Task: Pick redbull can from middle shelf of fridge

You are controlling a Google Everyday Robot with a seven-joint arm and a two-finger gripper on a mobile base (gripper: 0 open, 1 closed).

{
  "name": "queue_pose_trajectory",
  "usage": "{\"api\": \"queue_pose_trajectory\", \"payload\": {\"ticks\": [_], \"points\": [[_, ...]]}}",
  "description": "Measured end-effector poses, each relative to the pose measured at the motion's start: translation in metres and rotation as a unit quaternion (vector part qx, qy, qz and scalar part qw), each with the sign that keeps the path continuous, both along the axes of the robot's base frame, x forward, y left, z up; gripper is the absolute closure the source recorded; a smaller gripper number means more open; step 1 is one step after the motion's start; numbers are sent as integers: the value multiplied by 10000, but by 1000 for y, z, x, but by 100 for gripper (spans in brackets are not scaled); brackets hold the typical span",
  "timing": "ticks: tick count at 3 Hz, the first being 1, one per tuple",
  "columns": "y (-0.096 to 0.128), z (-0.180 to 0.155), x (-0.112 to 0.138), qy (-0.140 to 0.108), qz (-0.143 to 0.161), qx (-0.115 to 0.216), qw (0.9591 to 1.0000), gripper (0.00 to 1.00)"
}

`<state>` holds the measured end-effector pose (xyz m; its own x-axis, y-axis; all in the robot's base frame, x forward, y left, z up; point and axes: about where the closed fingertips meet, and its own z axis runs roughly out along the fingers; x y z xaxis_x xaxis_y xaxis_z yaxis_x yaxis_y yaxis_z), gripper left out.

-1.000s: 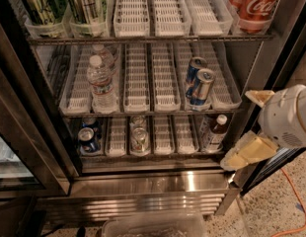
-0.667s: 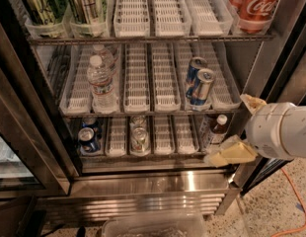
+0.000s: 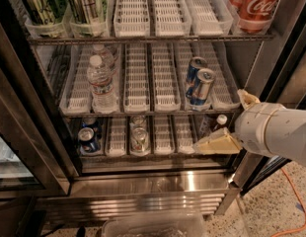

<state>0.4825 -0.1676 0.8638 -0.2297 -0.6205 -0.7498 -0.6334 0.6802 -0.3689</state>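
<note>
The fridge (image 3: 158, 181) stands open in front of me. On the middle shelf (image 3: 138, 90), two redbull cans (image 3: 201, 88) stand one behind the other in a right-hand lane tray, blue and silver with silver tops. My gripper (image 3: 218, 122) is at the right, in front of the shelf edge, below and to the right of the front can and apart from it. It is open and empty. One cream finger (image 3: 212, 144) points left under the shelf level, and the other (image 3: 247, 98) points up by the fridge's right wall.
Clear water bottles (image 3: 100, 85) stand at the left of the middle shelf. Red cola cans (image 3: 254, 4) and green cans (image 3: 42, 4) are on the top rack. Short dark blue cans (image 3: 88, 139), a silver can (image 3: 139, 138) and a small bottle (image 3: 220, 122) are on the bottom rack. An orange cable (image 3: 293, 201) lies on the floor.
My gripper has moved left and a little down, from beside the fridge's right frame to in front of the racks, nearer the redbull cans. The cans have not moved.
</note>
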Motion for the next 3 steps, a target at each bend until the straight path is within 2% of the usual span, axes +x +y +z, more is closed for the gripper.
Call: {"api": "queue_pose_trajectory", "payload": {"ticks": [1,2,3], "points": [[0,0,0,0,0,1,10000,0],[3,-2,1,-54,-92,176,9998,0],[8,-11,12,-303,-343,529,9976,0]]}}
